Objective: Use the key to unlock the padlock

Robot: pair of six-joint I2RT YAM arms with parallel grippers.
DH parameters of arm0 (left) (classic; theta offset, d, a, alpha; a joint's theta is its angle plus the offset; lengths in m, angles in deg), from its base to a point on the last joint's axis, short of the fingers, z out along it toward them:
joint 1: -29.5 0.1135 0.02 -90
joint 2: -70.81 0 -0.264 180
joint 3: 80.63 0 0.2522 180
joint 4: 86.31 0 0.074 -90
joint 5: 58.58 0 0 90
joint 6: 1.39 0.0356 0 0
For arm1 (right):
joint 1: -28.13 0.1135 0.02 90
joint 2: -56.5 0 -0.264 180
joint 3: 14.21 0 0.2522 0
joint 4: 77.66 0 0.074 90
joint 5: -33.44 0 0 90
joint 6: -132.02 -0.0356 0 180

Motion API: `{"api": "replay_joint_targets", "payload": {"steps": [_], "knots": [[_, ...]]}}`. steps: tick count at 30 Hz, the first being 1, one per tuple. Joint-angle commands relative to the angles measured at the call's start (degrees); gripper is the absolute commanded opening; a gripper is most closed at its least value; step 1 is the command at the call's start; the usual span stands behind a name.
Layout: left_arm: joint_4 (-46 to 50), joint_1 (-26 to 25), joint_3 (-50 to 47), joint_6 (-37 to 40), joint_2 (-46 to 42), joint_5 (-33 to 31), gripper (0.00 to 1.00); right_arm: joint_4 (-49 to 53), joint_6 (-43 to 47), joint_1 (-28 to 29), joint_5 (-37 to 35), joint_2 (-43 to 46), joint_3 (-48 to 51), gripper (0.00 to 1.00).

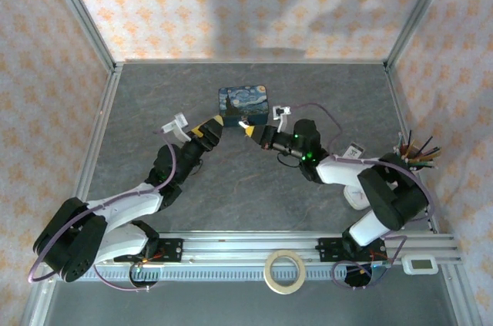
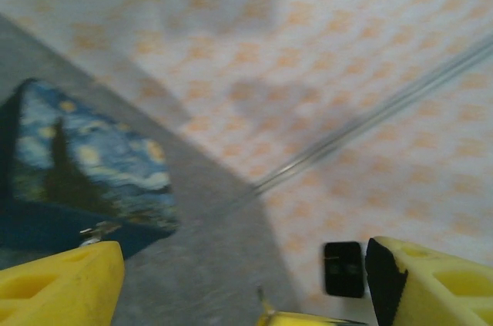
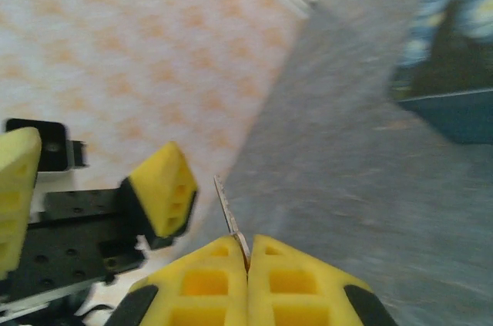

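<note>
My left gripper [image 1: 212,132] hovers just in front of the blue tin, and its yellow fingers [image 2: 65,286] stand wide apart. The gap between them is empty. My right gripper [image 3: 248,255] is shut on the key [image 3: 229,220], whose thin toothed blade sticks out past the fingertips towards the left gripper. The key's tip [image 2: 262,297] pokes up into the left wrist view. The two grippers face each other a short way apart [image 1: 248,130].
The blue swirly-painted tin [image 1: 243,105] stands just behind both grippers. A roll of tape [image 1: 285,272] lies on the front rail. A cup of pens [image 1: 414,158] and a small white device [image 1: 422,264] are at the right. Patterned walls enclose the grey table [image 1: 231,195].
</note>
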Motion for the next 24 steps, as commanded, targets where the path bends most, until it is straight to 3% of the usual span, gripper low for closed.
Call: {"api": "replay_joint_targets", "payload": {"steps": [1, 3, 6, 11, 17, 24], "knots": [[12.7, 0.3, 4.9, 1.7, 3.7, -2.0, 0.78, 17.1, 10.6, -1.6, -10.7, 4.0, -0.4, 0.0], [15.5, 0.3, 7.8, 2.3, 8.1, -0.2, 0.76, 23.2, 13.6, -2.3, -15.6, 5.6, -1.1, 0.0], [18.0, 0.1, 12.8, 3.1, 15.7, 2.6, 0.65, 30.6, 17.2, -3.4, -22.4, 7.9, -2.0, 0.0], [20.7, -0.9, 20.8, 4.6, 27.3, 0.8, 0.64, 36.3, 20.8, -4.7, -29.0, 11.2, -2.0, 0.0], [24.0, -1.2, 29.5, 4.9, 38.7, -1.6, 0.62, 34.1, 20.1, -5.0, -28.2, 15.0, 0.7, 0.0], [23.6, -2.3, 34.1, 4.7, 45.3, -3.0, 0.61, 32.8, 19.3, -5.0, -27.0, 16.6, 2.2, 0.0]]}}
